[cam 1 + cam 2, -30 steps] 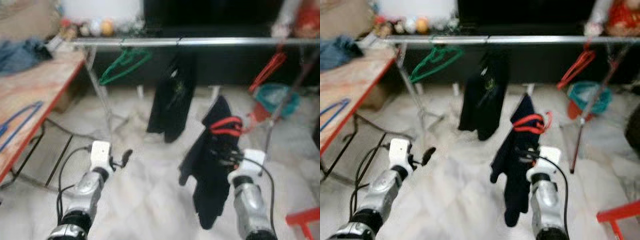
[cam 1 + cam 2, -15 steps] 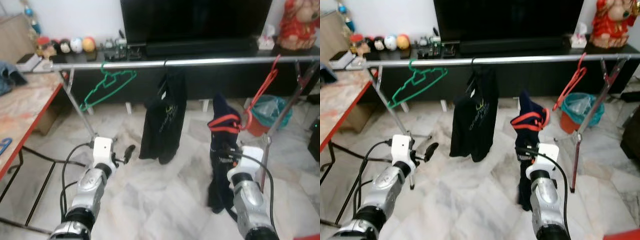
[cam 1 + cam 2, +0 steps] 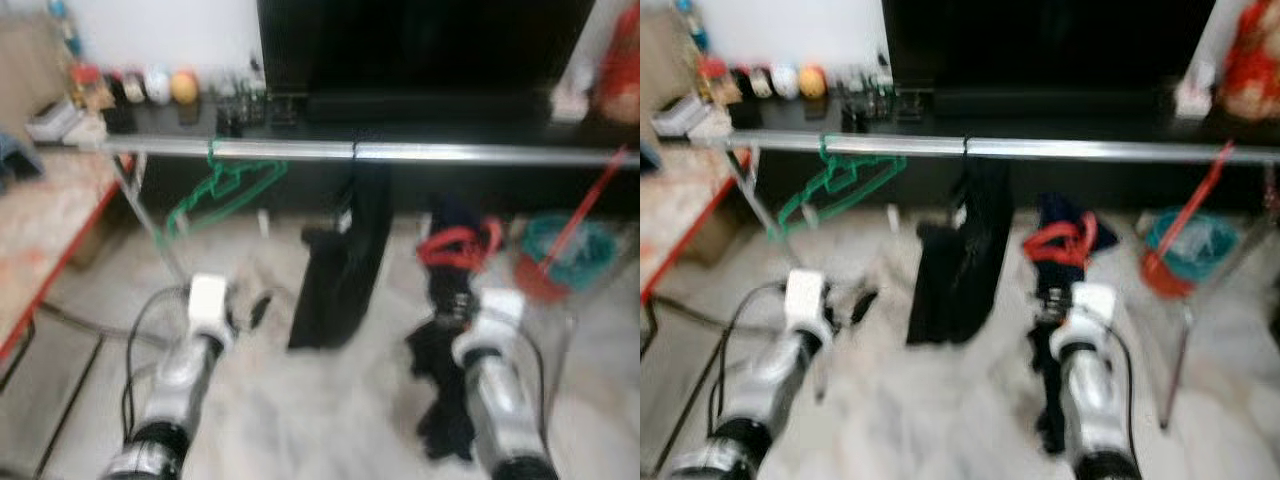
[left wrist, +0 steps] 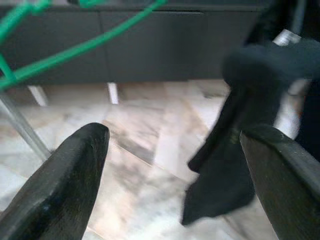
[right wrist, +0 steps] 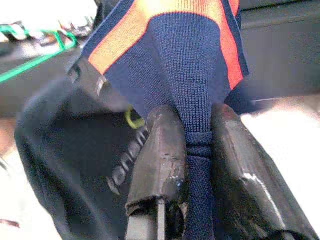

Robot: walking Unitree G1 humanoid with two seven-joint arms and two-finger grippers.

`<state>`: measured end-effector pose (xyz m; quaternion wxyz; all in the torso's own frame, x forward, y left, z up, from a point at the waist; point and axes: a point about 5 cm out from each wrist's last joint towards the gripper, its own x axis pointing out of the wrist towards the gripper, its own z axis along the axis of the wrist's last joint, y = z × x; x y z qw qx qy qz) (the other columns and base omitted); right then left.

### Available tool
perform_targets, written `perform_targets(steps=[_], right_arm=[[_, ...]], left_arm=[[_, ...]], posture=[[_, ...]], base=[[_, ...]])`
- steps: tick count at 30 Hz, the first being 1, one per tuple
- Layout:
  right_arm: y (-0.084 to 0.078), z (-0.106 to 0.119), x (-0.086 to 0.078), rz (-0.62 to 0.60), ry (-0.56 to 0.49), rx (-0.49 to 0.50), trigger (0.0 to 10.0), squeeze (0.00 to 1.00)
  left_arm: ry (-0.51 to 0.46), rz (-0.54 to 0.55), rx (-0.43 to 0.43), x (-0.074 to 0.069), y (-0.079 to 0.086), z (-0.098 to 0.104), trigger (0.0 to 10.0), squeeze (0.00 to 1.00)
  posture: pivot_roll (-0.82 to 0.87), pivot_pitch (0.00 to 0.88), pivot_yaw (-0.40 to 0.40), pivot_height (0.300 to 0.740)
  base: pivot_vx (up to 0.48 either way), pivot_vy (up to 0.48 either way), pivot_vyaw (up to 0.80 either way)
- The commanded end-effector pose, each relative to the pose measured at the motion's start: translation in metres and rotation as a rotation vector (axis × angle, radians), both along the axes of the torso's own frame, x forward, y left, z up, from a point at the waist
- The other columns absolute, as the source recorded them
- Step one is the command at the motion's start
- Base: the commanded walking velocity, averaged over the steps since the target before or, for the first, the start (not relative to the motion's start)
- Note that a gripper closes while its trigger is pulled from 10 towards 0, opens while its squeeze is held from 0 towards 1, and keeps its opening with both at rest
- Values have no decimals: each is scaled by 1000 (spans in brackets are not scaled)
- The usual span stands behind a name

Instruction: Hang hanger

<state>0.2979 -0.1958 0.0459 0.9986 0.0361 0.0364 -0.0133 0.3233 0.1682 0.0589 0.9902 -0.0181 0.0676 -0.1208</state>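
Observation:
A silver rail (image 3: 430, 153) runs across in front of me, blurred. On it hang a green hanger (image 3: 226, 188), a black shirt (image 3: 345, 262) and, at the right, a red hanger (image 3: 585, 212). My right gripper (image 3: 456, 308) is low, below the rail, right of the black shirt. It is shut on a navy garment (image 5: 190, 75) with orange-red trim (image 3: 458, 243); the fabric is pinched between its fingers (image 5: 160, 150) and hangs down past the wrist. My left gripper (image 4: 175, 150) is open and holds nothing, low between the green hanger and the black shirt.
A wooden table with a red edge (image 3: 50, 235) stands at the left, beside the rack's slanted leg (image 3: 150, 222). Behind the rail is a dark TV cabinet (image 3: 420, 105) with small ornaments (image 3: 150, 88). A teal bin (image 3: 570, 248) sits at the right on the marble floor.
The whole picture has shifted and blurred, so the camera has moved; the rail now sits lower in view. My right gripper still holds the navy garment. The left gripper stays open.

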Motion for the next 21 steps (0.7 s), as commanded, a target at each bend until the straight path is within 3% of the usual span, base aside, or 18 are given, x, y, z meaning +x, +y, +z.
perform_targets(steps=[1,14,21], right_arm=[[-8,6,1,-24,-29,-2,10000,0],[-13,4,0,-68,-15,-3,10000,0],[-13,5,1,-81,-17,0,10000,0]], left_arm=[[-9,-20,-10,2,-7,2,10000,0],[-10,-33,-15,0,-9,1,10000,0],[-5,-66,-18,-2,-12,0,10000,0]], posture=[[-47,0,51,740],[-43,0,50,740],[-43,0,51,740]], base=[[480,0,0],[470,0,0],[0,0,0]])
